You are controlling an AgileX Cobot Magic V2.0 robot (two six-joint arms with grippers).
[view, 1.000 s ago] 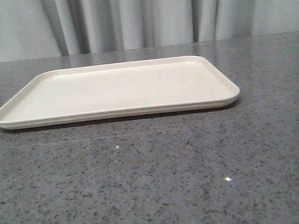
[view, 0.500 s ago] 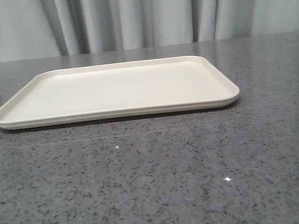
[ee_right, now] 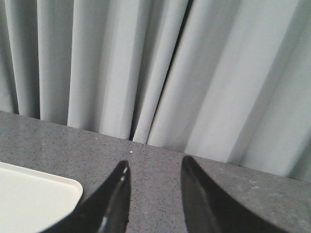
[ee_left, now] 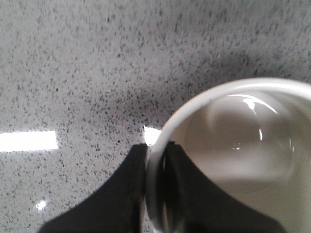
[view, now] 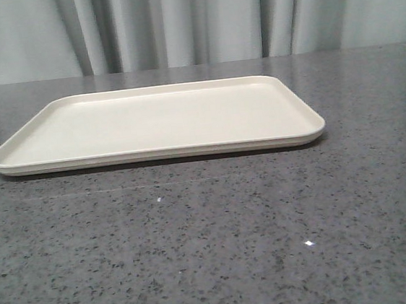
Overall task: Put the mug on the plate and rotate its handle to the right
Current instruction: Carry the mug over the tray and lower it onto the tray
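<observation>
Mug: visible in the left wrist view only, seen from above into its white interior. The left gripper is clamped on the rim, one black finger outside the wall and the other inside. The mug is over bare speckled grey tabletop; contact with the surface cannot be determined. The handle and printed face are not visible.

Plate: cream rectangular tray lying flat on the tabletop toward the far edge, left of centre in the front view, with nothing on it. One rounded corner of it also appears in the right wrist view.

Right gripper: fingers apart, holding nothing, positioned above the tabletop near the far edge, just beside that plate corner. A pleated grey curtain hangs behind the far edge
</observation>
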